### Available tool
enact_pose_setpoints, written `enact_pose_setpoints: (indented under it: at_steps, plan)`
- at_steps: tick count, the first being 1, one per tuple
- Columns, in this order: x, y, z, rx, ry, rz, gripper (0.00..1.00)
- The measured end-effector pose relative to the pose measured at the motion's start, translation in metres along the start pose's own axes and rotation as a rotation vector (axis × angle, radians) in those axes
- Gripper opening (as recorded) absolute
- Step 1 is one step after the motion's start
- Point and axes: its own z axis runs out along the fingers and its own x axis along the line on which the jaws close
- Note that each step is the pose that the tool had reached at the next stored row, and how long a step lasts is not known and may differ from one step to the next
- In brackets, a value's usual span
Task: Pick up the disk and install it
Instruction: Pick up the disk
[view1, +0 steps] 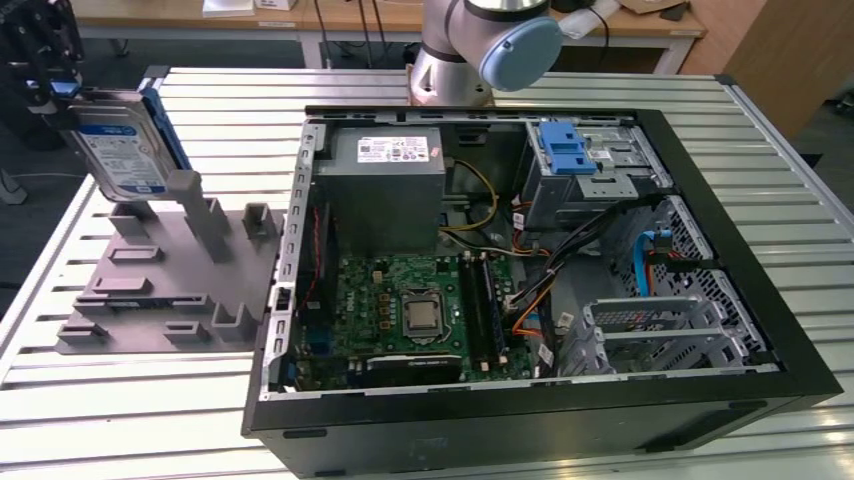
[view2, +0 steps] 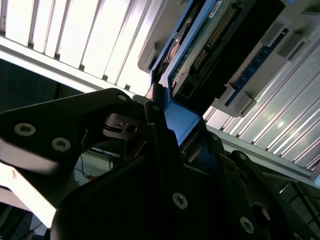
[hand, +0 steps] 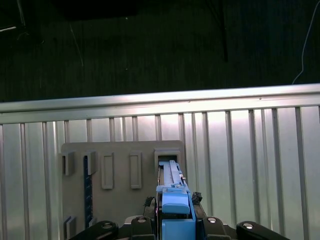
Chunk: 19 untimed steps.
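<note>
The disk (view1: 120, 145), a silver drive with a white-and-blue label in a blue bracket, stands on edge at the exterior view's left. Its lower end is at the upright post of a grey stand (view1: 160, 280). My gripper (view1: 64, 90) is at the disk's upper end, shut on its blue bracket. In the first wrist view the gripper (hand: 175, 215) clamps the blue bracket, and the disk (hand: 170, 175) runs down to a slot in the stand (hand: 120, 200). In the second wrist view the gripper (view2: 182, 125) pinches the disk (view2: 210, 40). I cannot tell whether the disk still sits in the slot.
An open computer case (view1: 747, 250) lies on the slatted metal table (view1: 134, 400) to the exterior view's right of the stand. Inside are a grey power supply box (view1: 387, 190), a silver drive cage with a blue latch (view1: 581, 150), a motherboard (view1: 414, 310) and cables. The arm's base (view1: 481, 50) stands behind the case.
</note>
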Motion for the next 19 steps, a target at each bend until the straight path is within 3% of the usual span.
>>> enact_pose_setpoints:
  at_steps: [19]
  plan:
    - [0.0001,0.0,-0.0071,0.0,0.0,0.0,0.36]
